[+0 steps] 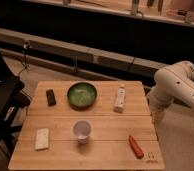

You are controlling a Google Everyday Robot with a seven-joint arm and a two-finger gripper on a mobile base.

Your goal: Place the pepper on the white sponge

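Note:
A red pepper [135,146] lies on the wooden table [105,122] near its front right corner. A white sponge [42,138] lies flat near the front left corner, far from the pepper. My gripper [157,117] hangs at the end of the white arm [177,85] just off the table's right edge. It is above and to the right of the pepper, apart from it, and holds nothing that I can see.
A green bowl [82,95] stands at the back middle, a black block [51,97] at the back left, a white bottle [120,98] stands at the back right. A white cup [82,131] stands between sponge and pepper. A dark chair [1,100] is to the left.

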